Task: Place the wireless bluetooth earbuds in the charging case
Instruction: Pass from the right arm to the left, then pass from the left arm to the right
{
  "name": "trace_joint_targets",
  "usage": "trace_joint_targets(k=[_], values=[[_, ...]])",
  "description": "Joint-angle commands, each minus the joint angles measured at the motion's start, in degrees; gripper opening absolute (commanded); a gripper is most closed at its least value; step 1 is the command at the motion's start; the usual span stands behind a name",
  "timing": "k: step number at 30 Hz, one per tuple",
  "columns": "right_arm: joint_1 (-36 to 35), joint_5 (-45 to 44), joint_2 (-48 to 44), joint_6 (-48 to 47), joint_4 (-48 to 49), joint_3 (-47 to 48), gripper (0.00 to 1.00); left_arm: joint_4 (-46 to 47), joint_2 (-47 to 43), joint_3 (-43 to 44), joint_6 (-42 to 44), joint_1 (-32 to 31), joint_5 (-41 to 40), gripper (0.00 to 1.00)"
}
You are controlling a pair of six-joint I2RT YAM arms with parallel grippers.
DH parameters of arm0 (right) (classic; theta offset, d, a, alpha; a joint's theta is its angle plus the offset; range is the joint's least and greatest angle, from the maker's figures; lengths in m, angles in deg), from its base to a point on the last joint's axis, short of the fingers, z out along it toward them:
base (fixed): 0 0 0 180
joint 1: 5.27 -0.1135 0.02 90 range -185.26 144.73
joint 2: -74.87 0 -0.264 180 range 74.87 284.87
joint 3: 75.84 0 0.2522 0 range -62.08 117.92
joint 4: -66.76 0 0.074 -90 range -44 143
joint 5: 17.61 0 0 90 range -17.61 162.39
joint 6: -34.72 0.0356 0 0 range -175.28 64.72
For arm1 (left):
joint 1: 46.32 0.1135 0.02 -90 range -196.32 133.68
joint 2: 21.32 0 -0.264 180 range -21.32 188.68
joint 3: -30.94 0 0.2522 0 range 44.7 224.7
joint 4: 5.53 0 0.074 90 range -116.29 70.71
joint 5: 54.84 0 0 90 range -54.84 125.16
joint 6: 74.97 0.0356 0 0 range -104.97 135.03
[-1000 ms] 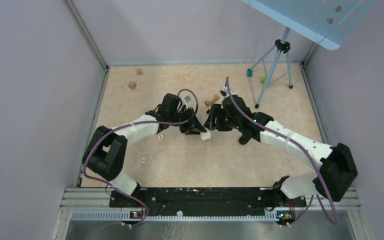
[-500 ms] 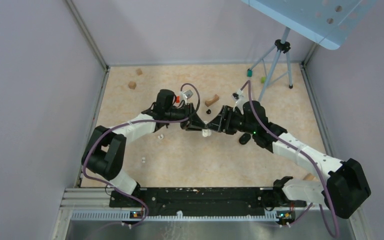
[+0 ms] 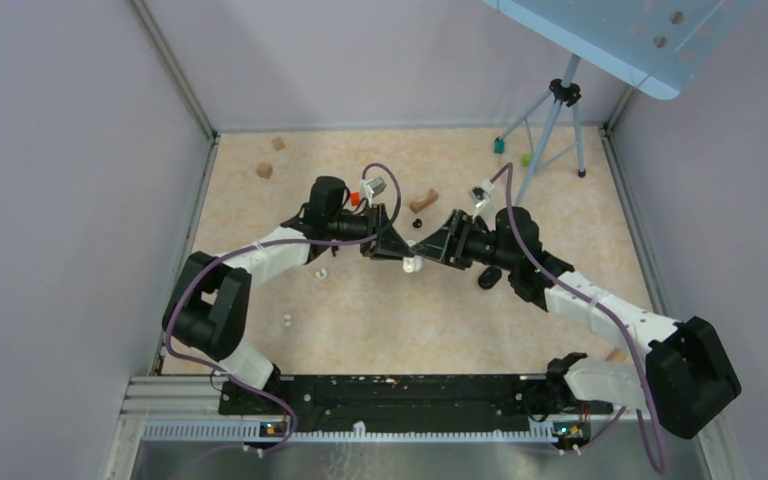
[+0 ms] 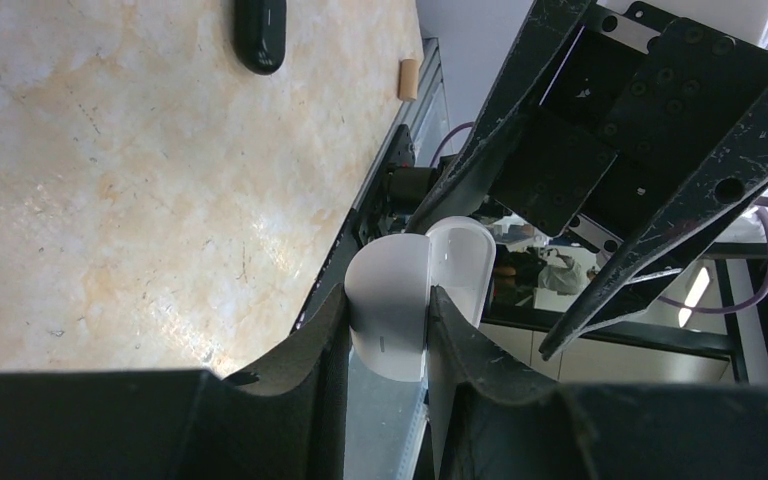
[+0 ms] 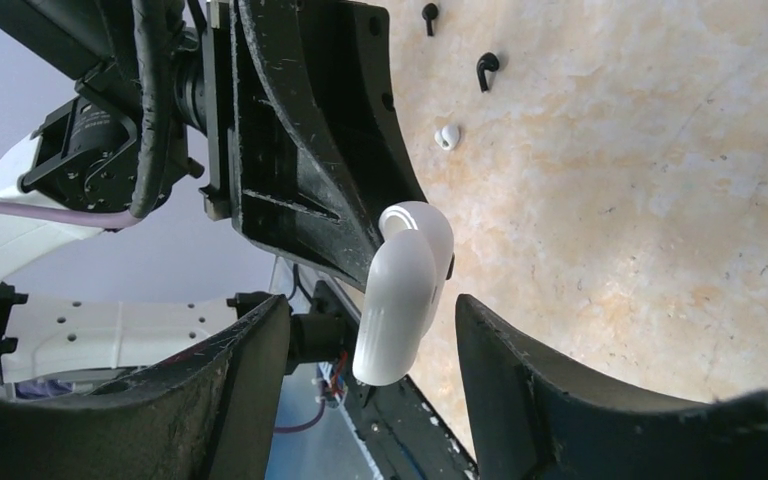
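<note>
Lilac walls closed in a beige, marbled table (image 3: 380, 320), with a tripod (image 3: 550, 130) standing at the far right under a tilted blue panel (image 3: 610, 35). Both arms reached inward and met near the middle of the table, above its surface. The left gripper (image 3: 398, 252) was clamped part-way closed on the white charging case (image 3: 412, 265), one finger pressed against each flat side of it; in the left wrist view the case (image 4: 400, 310) sat wedged between those fingers. The right gripper (image 3: 432, 250) faced it with its fingers spread wide, one on either side of the case and neither touching it, holding nothing; in its own camera the case (image 5: 405, 290) hung in the gap between them, its upper end bent at an angle as though the lid were swung open. A black oval case (image 3: 489, 277) lay on the table just on the near side of the right gripper. Small wooden blocks (image 3: 264, 170) sat toward the far left corner. One white earbud (image 3: 320, 272) lay on the table left of the grippers, a second white earbud (image 3: 287, 320) nearer and further left. Two black earbuds (image 5: 486, 68) showed in the right wrist view, lying on the table beyond the case.
</note>
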Motion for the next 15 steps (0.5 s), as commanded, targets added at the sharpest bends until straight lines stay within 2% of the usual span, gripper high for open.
trace_joint_targets(k=[1, 4, 9, 15], values=[[0.55, 1.24, -1.56, 1.04, 4.90, -0.14, 0.61, 3.98, -2.46, -0.14, 0.41, 0.62, 2.35, 0.08], [0.94, 1.84, -1.42, 2.63, 7.19, -1.24, 0.60, 4.32, -2.32, -0.27, 0.02, 0.98, 2.58, 0.07], [2.33, 4.88, -0.95, 8.65, 17.56, -5.92, 0.59, 8.95, -2.51, -1.76, -3.47, 1.88, 4.25, 0.05], [2.42, 7.14, -0.10, 9.95, 22.64, -7.47, 0.60, 11.25, -3.04, -2.10, -5.23, 2.60, 5.64, 0.05]])
